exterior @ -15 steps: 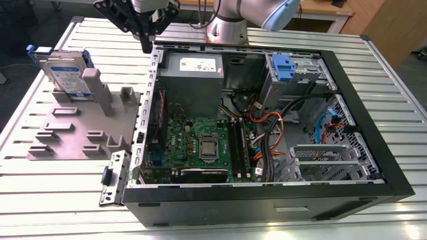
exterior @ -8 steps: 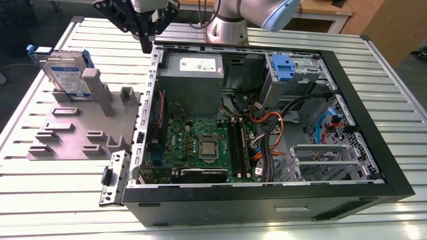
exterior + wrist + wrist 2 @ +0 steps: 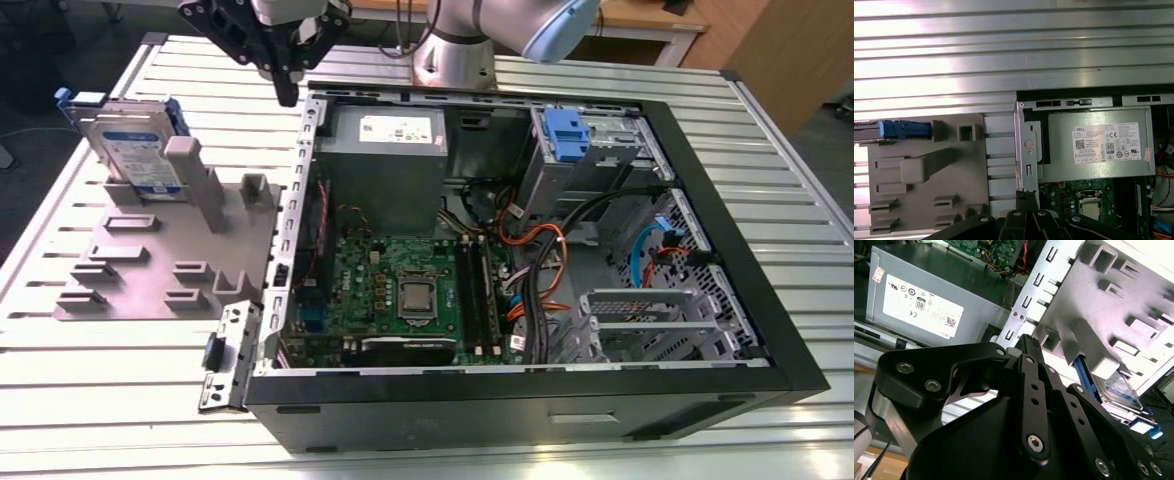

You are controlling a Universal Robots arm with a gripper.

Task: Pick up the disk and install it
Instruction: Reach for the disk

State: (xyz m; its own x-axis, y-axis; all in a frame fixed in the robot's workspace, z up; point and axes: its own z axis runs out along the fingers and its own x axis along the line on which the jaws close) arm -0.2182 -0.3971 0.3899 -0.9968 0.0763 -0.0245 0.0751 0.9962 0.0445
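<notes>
The disk [image 3: 134, 140] stands on edge in a slot at the far end of the grey plastic holder [image 3: 160, 265], at the exterior view's left; its white-and-blue label faces the camera and blue rails frame it. In both wrist views it appears partly hidden by the holder, as the disk [image 3: 1119, 390] and, edge-on, the disk [image 3: 904, 129]. My black gripper [image 3: 287, 97] hangs above the computer case's far left corner, to the right of the disk and apart from it. Its fingers are shut together with nothing between them, which the second wrist view [image 3: 1025, 340] also shows.
The open computer case [image 3: 747, 250] lies on the slatted metal table [image 3: 747, 110]. Inside are a grey power supply [image 3: 387, 135] with a white sticker, a motherboard [image 3: 400, 295], cables, and a drive bay [image 3: 594, 140] with a blue tab [image 3: 567, 135]. A loose metal bracket [image 3: 227, 355] lies beside the case.
</notes>
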